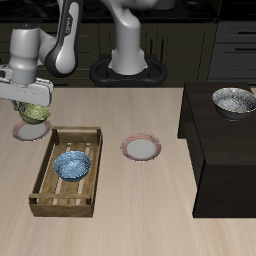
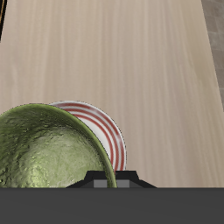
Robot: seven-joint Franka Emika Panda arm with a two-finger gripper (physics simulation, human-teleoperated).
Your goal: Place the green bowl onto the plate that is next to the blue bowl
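Bowl first: seen from the exterior camera, the green bowl [image 1: 33, 112] hangs under the gripper [image 1: 30, 103], just above the plate [image 1: 30, 131] that lies beside the wooden tray [image 1: 66, 171], off the tray's far corner and toward the table's edge. The blue bowl [image 1: 72, 165] sits inside that tray, so this plate reads as the one next to it, while a second plate [image 1: 141, 148] lies on the tray's other side, well apart from the carried bowl. A grey-white bowl [image 1: 233, 101] stands on the dark cabinet [image 1: 222, 140], far from the tray. The jaws seem to pinch the bowl at its rim, though the fingers are largely hidden behind it. In the wrist camera the green bowl [image 2: 48, 149] fills much of the frame, overlapping the plate [image 2: 101, 131], whose red-ringed rim shows past it; the bowl is not yet centred over it. Its inside is a mottled yellow-green with a glossy, dimpled look and a thin, even lip. It looks rigid, light and glazed, probably slick and chippable, so a hold on the rim wall is the sensible one, and the descent should be gentle. The fingertips themselves are in sight here, at the bottom, on either side of the bowl's rim.
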